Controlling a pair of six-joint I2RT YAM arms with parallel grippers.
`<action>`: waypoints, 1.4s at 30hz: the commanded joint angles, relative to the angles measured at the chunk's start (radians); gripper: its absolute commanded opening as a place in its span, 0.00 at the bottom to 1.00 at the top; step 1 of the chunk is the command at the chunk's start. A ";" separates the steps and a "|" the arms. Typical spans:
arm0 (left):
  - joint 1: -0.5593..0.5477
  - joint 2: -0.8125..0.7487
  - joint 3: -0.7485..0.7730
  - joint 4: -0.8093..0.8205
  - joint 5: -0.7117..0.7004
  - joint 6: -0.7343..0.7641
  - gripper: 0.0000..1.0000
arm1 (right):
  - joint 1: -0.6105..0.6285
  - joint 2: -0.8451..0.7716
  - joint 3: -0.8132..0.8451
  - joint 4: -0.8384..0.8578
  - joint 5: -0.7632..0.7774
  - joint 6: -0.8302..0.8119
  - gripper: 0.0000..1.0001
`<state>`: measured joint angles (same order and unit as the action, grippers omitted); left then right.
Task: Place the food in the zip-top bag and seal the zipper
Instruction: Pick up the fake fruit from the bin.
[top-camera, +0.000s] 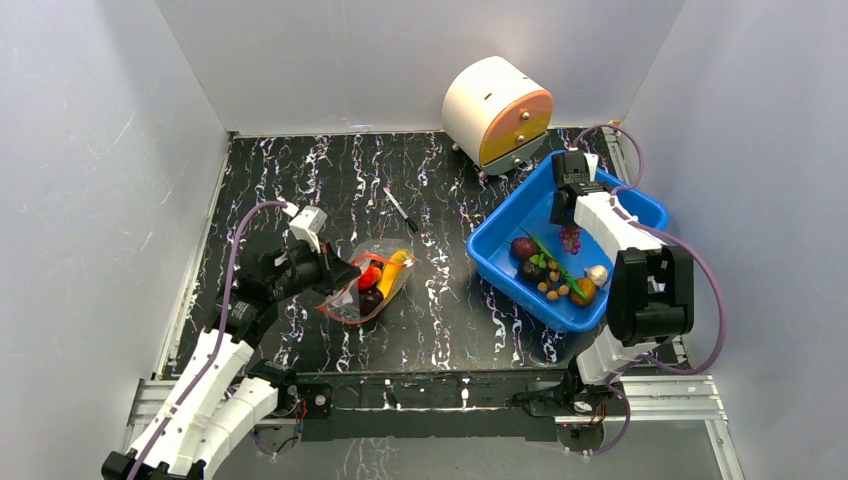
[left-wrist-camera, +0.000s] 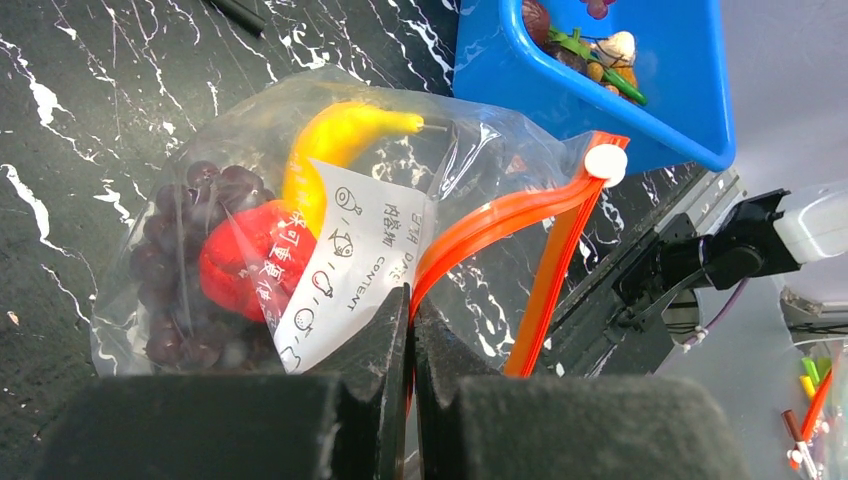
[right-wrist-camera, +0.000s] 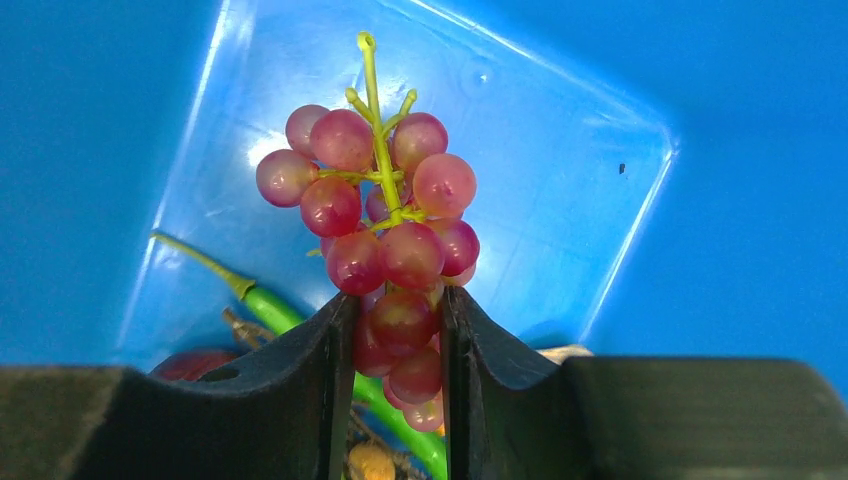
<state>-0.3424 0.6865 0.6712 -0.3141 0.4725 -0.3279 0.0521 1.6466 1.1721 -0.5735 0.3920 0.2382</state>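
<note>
The clear crinkly plastic zip-top bag (left-wrist-camera: 470, 150) is pinched at its mouth between the fully closed jaws of the left claw (left-wrist-camera: 411, 325). It lies on the black marbled table (top-camera: 300, 180) just ahead of those fingers. Its red-orange zipper strip (left-wrist-camera: 500, 215) is seen running out of the pinch to a white slider (left-wrist-camera: 605, 162), and the strip's two halves are parted. Inside the bag, beyond the fingertips, a small yellow banana (left-wrist-camera: 335, 140), a shiny red round fruit (left-wrist-camera: 240, 265) and a dark purple grape bunch (left-wrist-camera: 175, 250) are packed behind a white printed label (left-wrist-camera: 355, 260).

A pink-red grape bunch (right-wrist-camera: 385, 200) is gripped by its lower grapes between the narrowed jaws of the right claw (right-wrist-camera: 395, 325), inside the blue plastic bin (right-wrist-camera: 700, 200). A green stalk (right-wrist-camera: 270, 305) and other small foods lie in the bin beneath that claw. A thin black pen (top-camera: 400, 208) lies on the table, apart from both claws.
</note>
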 joint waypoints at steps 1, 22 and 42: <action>-0.001 0.023 0.054 0.029 -0.016 -0.041 0.00 | 0.042 -0.109 0.029 -0.009 0.022 0.017 0.27; -0.002 0.327 0.372 0.117 -0.048 -0.048 0.00 | 0.163 -0.371 0.191 -0.119 -0.078 0.008 0.28; -0.002 0.383 0.272 0.182 -0.060 -0.064 0.00 | 0.360 -0.490 0.102 -0.041 -0.466 0.248 0.29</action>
<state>-0.3424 1.0836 0.9646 -0.1902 0.3641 -0.3485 0.3576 1.2072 1.2785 -0.6876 0.0910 0.3775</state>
